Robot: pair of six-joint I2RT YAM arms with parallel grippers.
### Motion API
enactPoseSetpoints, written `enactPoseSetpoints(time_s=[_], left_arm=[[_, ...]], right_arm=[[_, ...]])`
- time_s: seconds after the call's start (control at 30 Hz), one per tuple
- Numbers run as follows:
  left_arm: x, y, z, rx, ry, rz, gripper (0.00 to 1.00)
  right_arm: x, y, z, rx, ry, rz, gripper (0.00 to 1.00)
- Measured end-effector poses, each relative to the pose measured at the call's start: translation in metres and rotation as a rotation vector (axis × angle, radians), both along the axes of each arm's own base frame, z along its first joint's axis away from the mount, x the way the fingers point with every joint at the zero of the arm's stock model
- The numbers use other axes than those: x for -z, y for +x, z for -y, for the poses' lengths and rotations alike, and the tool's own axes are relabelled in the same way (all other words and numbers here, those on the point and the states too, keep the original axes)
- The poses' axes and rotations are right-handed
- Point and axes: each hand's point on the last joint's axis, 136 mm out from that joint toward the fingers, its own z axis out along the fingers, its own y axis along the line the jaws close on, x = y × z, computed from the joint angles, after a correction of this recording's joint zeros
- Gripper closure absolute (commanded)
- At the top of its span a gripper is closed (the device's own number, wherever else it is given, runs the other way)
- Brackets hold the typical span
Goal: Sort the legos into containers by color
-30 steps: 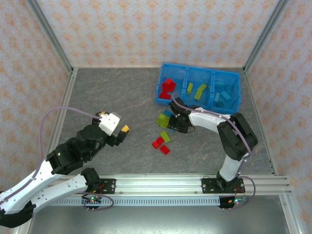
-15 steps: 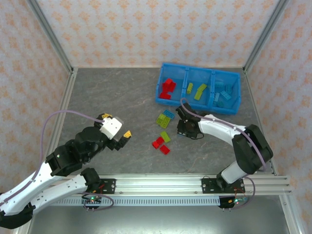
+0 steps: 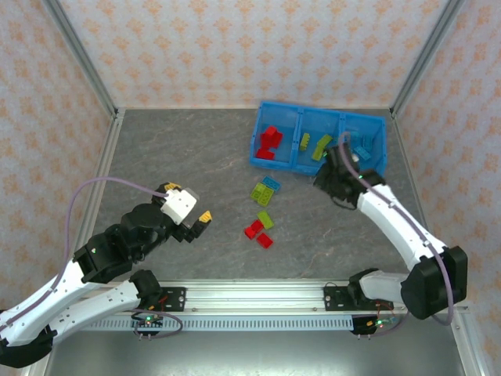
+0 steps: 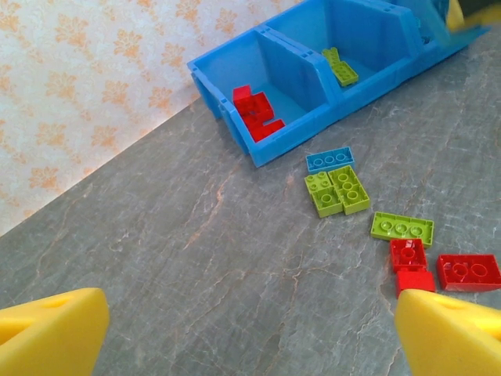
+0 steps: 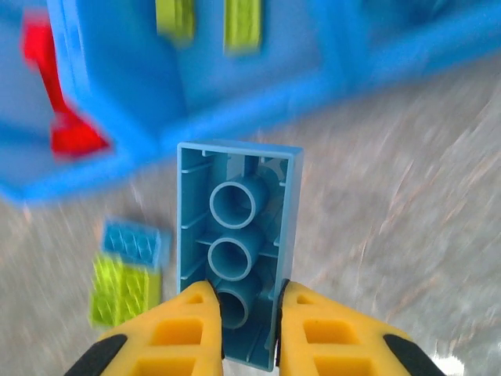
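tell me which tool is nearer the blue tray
Right. The right tool hangs at the near wall of the blue tray, shut on a light blue lego; the left tool sits open far to its left, past the loose legos.

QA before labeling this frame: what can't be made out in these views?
Right wrist view: motion blur smears the tray and loose bricks behind the held blue brick; counts unreadable.
Top view: the brick cannot be picked out at the right gripper, too small.
Left wrist view: the tray's far compartment runs off the top edge; contents unseen.
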Motion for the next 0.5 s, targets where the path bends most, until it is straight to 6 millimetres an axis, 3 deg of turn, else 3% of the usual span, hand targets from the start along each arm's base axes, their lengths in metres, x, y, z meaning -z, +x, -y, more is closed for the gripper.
enactPoseSetpoints(time_s=[0.1,0.17,0.3,0.37,0.43,0.5], left_arm=[[0.0,-0.001,0.001,0.006,-0.002,-0.002,0.05],[0.0,-0.001,0.001,0.009,-0.003,-0.003,0.05],[0.0,-0.001,0.002,0.014,-0.004,-0.005,0.05],[0.0,-0.001,0.002,0.014,-0.004,-0.005,0.05],[0.002,-0.001,0.002,0.014,-0.002,-0.007,0.05],[0.005,-0.001,0.002,0.014,0.003,-0.011,0.05]], right_arm=[[-0.03,0.037,0.045,0.115,-0.012,0.059,0.84],[-0.033,0.061,0.07,0.17,-0.019,0.057,0.85],[-0.007,0.115,0.115,0.242,-0.027,-0.02,0.86],[0.013,0.136,0.126,0.245,-0.026,-0.067,0.83],[0.031,0.153,0.131,0.234,-0.026,-0.115,0.62],[0.039,0.161,0.131,0.216,-0.031,-0.151,0.56]])
